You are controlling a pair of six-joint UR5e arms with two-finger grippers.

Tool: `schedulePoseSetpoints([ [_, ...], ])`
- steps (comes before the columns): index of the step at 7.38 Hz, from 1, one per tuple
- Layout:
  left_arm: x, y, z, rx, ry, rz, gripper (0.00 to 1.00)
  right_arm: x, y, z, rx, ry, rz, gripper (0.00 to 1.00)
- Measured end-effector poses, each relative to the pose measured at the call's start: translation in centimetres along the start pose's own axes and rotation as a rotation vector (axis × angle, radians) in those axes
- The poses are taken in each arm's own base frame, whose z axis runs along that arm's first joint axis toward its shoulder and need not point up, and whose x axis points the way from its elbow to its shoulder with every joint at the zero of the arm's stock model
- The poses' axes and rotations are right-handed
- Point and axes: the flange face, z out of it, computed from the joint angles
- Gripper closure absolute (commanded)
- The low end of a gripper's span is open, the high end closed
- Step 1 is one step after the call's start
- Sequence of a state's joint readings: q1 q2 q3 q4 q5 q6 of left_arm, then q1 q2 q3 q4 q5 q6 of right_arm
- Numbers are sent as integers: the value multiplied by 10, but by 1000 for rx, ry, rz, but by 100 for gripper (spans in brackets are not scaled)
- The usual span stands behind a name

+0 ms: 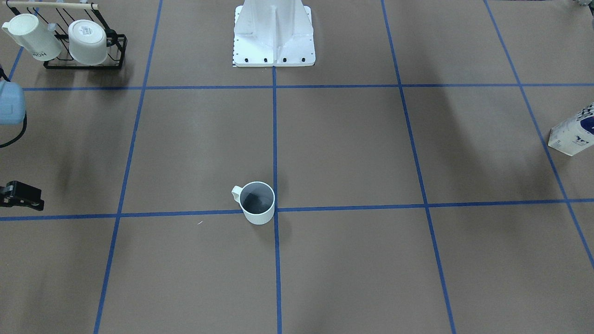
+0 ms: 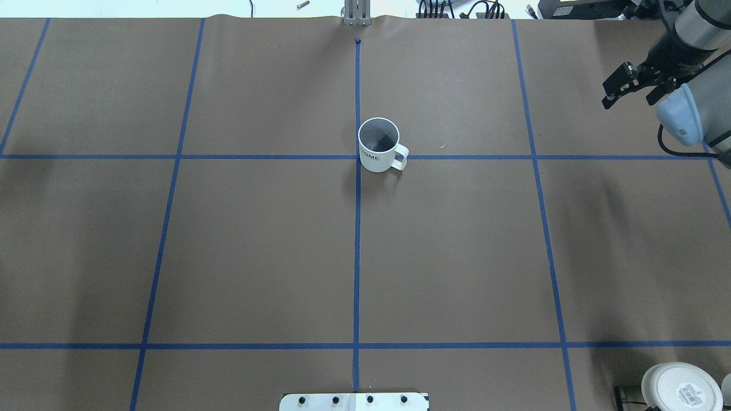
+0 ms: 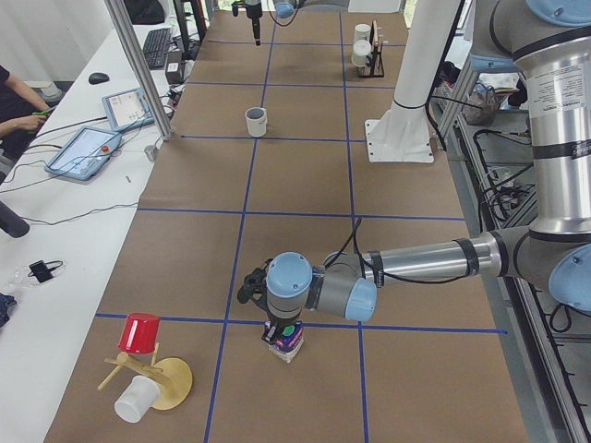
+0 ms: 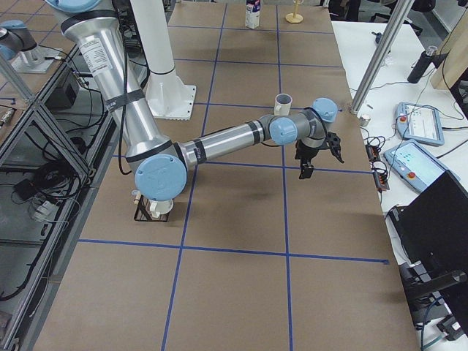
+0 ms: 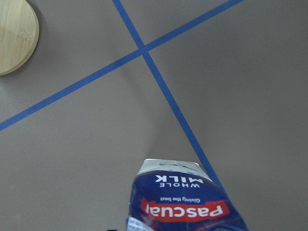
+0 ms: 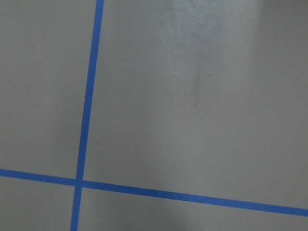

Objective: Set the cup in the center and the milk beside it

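The cup (image 1: 256, 202) is a pale white mug with a dark grey inside. It stands upright right at the center crossing (image 1: 276, 209), handle toward my right side. In the overhead view the cup (image 2: 378, 145) shows black lettering on its near side. The milk (image 3: 284, 339), a blue and white carton, stands far out on my left and also shows at the front view's right edge (image 1: 573, 132). My left gripper (image 3: 280, 325) is directly over it; I cannot tell whether it is shut. The carton fills the bottom of the left wrist view (image 5: 185, 204). My right gripper (image 2: 627, 98) is open and empty, far right of the cup.
A black rack (image 1: 86, 44) with two white mugs stands near my base (image 1: 274, 41) on my right. A red cup and a wooden stand (image 3: 148, 369) lie beyond the milk. Tablets (image 3: 92, 148) sit on the operators' side table.
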State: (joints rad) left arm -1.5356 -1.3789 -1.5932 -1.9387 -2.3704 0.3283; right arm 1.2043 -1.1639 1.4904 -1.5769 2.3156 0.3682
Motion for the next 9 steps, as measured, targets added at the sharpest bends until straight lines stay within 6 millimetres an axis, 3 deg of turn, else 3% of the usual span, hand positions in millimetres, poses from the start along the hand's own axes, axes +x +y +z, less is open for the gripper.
schedulePoseSetpoints([
  [2, 3, -14, -7, 1, 4, 1, 100, -2, -1, -1, 2, -3, -2, 0],
  [4, 17, -54, -34, -13, 12, -15, 100, -2, -1, -2, 2, -4, -3, 0],
  [5, 26, -88, -55, -24, 13, -28, 100, -2, 0, -1, 1, -4, -3, 0],
  [7, 49, -189, -107, -46, 16, -66, 100, 0, 1, -1, 2, -4, -3, 0],
  [8, 72, -247, -133, -59, 21, -111, 100, 0, 3, -2, 5, -5, -6, 0],
  [9, 115, -304, -149, -74, 31, -180, 100, 0, 8, -4, 10, -6, -9, 0],
])
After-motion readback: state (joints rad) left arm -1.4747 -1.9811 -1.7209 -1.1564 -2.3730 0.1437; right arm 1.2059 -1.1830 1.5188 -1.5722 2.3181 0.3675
